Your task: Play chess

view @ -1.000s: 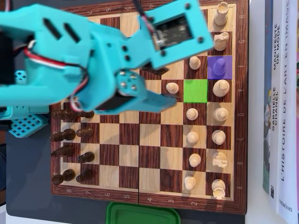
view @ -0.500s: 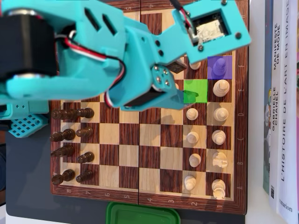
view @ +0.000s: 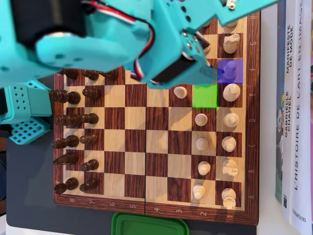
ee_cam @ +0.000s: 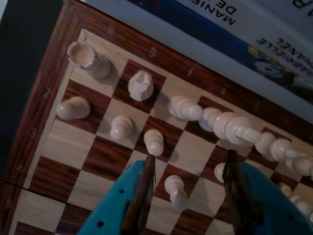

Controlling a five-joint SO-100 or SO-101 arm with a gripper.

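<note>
- Chessboard (view: 156,137): seen lying flat on the table in the overhead view, wooden, with dark and light squares; one square is tinted green (view: 204,95) and one violet (view: 230,70).
- Gripper (ee_cam: 188,164): seen at the bottom edge of the wrist view, its two turquoise fingers (ee_cam: 142,196) spread apart with bare board between the tips; nothing is gripped.
- White pawn (ee_cam: 176,190): found nearest the camera in the wrist view, standing in the gap between the fingers, untouched by either.
- Second white pawn (ee_cam: 154,142): noted just beyond the left fingertip in the wrist view, upright on a dark square.
- White back rank (ee_cam: 230,125): observed farther off in the wrist view, running in a diagonal row toward the right edge, with a rook (ee_cam: 88,58) in the far corner and a knight (ee_cam: 141,84) beside it.
- Arm (view: 122,34): recorded in the overhead view as covering the upper part of the board, its tip reaching toward the violet square, where a piece is dimly seen under the tint.
- Dark pieces (view: 73,142): noted along the left side of the board in the overhead view, well apart from the gripper.
- Books (view: 293,112): seen beyond the right edge of the board in the overhead view.
- Green container (view: 149,224): partly seen at the bottom edge of the overhead view.
</note>
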